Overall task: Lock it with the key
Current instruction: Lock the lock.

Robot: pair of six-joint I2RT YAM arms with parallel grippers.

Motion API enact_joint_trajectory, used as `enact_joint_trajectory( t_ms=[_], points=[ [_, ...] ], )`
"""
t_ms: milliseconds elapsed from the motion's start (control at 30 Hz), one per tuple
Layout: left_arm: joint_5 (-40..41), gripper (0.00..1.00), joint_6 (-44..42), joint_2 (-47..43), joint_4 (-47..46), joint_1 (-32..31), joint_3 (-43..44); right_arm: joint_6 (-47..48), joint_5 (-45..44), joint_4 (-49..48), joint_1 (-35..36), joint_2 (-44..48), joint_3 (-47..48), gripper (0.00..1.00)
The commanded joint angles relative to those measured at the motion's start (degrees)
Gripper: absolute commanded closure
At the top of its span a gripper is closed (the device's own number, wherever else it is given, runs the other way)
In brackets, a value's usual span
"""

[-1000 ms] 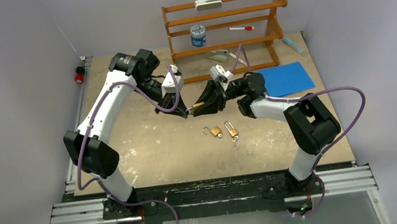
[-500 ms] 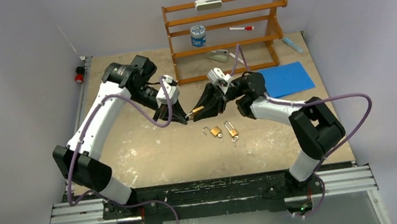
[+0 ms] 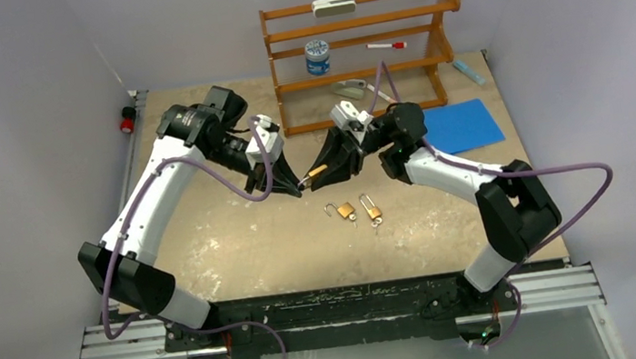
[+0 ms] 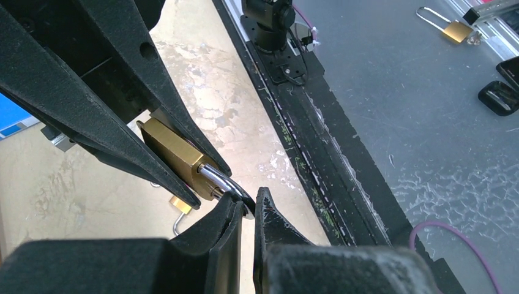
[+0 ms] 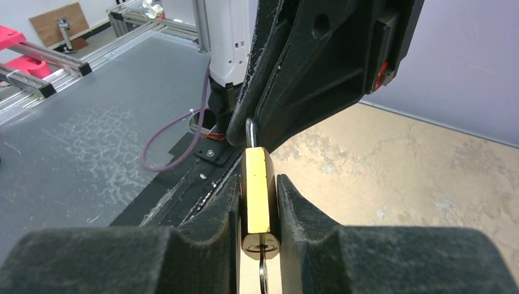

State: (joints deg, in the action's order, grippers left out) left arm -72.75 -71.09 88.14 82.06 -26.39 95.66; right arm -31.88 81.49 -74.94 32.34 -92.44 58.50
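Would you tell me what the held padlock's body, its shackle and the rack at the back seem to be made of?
Padlock body: probably brass with a satin finish; it is yellow-gold with a soft sheen.
Shackle: likely polished steel; it is silvery with bright, mirror-like highlights.
Rack: apparently varnished wood; the rails and posts are an even orange-brown, though the grain is too small to see.
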Motion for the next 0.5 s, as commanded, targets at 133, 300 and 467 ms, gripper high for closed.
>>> enact_joint_trajectory(
  t_ms=[133, 300, 467],
  points=[
    [-7.12, 1.00, -3.86, 3.79, -10.23, -6.11, 0.15, 5.71, -31.81, 2.08, 4.75, 1.60, 7.54, 1.00],
    [-7.14, 1.00, 3.73, 2.32, -17.92, -6.13, -2.26, 6.81, -29.22, 3.78, 4.86, 1.36, 9.05, 1.00],
    [-7.14, 1.00, 4.63, 3.33, -16.93, -6.13, -0.92, 14.86, -31.62, 13.32, 4.91, 2.93, 9.97, 1.00]
  ],
)
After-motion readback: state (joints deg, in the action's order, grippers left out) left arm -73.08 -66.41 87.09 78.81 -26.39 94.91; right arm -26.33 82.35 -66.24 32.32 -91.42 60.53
